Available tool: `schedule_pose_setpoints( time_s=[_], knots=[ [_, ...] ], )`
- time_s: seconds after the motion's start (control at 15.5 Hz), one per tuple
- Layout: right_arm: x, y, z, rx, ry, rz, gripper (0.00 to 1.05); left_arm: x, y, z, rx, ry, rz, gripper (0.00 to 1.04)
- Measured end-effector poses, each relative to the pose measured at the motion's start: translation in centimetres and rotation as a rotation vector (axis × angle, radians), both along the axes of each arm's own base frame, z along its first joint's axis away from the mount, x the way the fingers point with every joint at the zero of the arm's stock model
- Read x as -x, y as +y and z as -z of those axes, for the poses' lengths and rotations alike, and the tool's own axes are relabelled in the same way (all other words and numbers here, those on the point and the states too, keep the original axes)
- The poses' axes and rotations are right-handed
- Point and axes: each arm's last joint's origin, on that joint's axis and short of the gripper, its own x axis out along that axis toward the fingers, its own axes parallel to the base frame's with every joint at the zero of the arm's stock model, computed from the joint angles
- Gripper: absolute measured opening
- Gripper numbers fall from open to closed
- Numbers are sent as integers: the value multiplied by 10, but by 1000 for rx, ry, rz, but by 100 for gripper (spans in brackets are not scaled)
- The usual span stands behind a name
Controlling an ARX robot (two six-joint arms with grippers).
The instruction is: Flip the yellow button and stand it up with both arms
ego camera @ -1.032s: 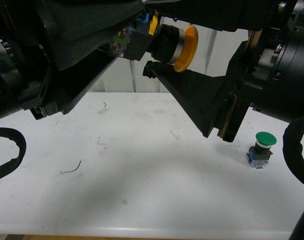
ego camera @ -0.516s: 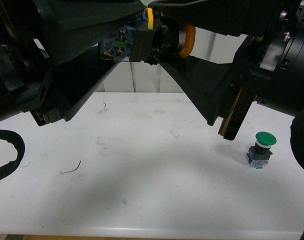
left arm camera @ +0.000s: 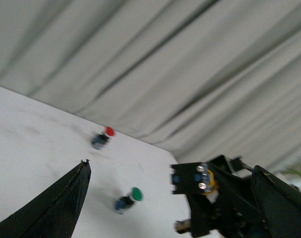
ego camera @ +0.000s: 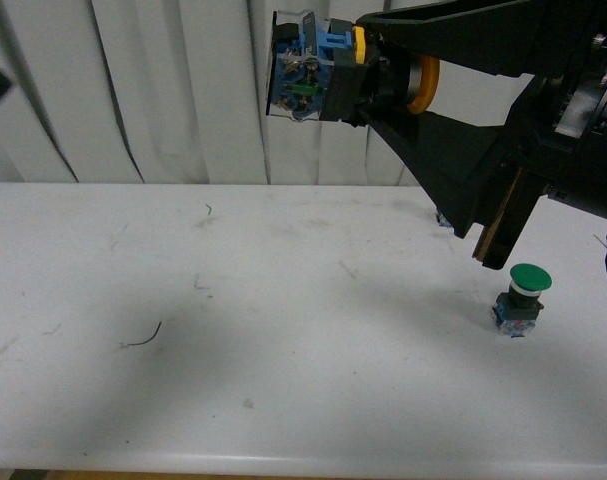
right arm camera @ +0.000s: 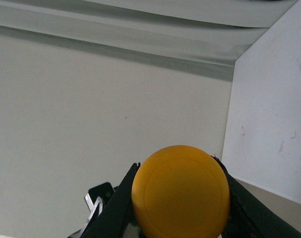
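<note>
Well above the table (ego camera: 233,360), the yellow button (ego camera: 301,68) lies sideways, clamped between the jaws of the right tool (ego camera: 373,72). The left tool (left arm camera: 61,206) is wide open.

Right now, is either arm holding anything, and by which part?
The right gripper holds the yellow button in the air, clamped on its neck just behind the cap. The left gripper holds nothing.
</note>
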Motion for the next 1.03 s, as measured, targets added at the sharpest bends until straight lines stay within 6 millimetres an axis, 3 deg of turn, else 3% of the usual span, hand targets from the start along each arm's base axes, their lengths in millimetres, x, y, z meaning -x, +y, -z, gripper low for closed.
schedule_pose_setpoints(
  time_s=[0.39,0.45,0.58,0.71,0.84,0.9,1.03],
  knots=[
    [-1,-1,-1,5,-11,7,36,66,21,-18,-350,-46,-247,98],
    [-2,-1,-3,5,-24,7,36,94,17,-23,-550,-67,-378,86],
    [-2,-1,-6,3,-38,7,36,93,20,-7,-670,-48,-510,63],
    [-1,-1,-10,1,-55,7,36,93,22,15,-718,-43,-493,36],
    [0,-1,-13,7,-75,10,36,93,28,20,-716,-54,-516,10],
    [0,-2,-13,9,-81,11,36,93,32,25,-721,-63,-487,2],
    [0,-2,-13,16,-86,12,36,93,39,33,-723,-50,-511,2]
  ],
)
